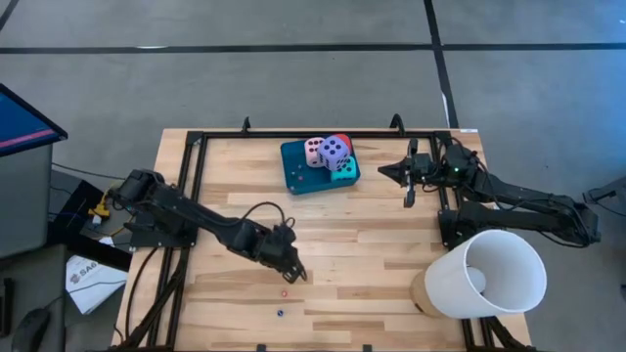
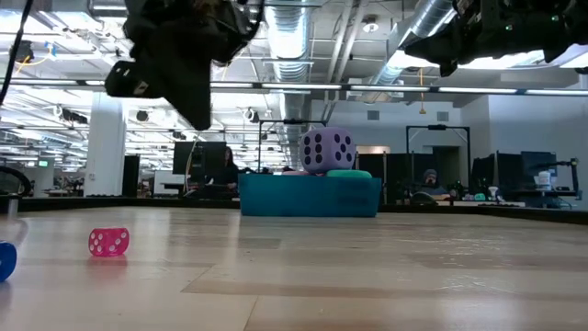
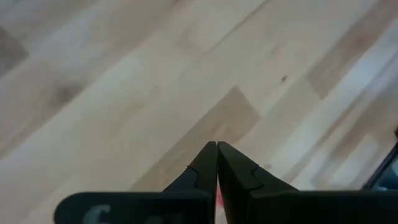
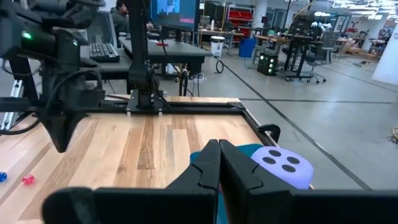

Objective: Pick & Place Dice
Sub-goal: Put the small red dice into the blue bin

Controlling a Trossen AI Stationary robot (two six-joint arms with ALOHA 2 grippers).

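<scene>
Four large dice sit piled in the teal tray at the table's far middle: pink, purple, red behind it, turquoise underneath. The low view shows the purple die on top of the tray. My right gripper is shut and hovers just right of the tray, pointing at it; the purple die lies past its fingertips. My left gripper is shut, raised above the near-middle boards.
A tiny red die and a tiny blue one lie on the boards near my left gripper; both show low. A big white cylinder stands upright at the near right. Black frame rails edge the table.
</scene>
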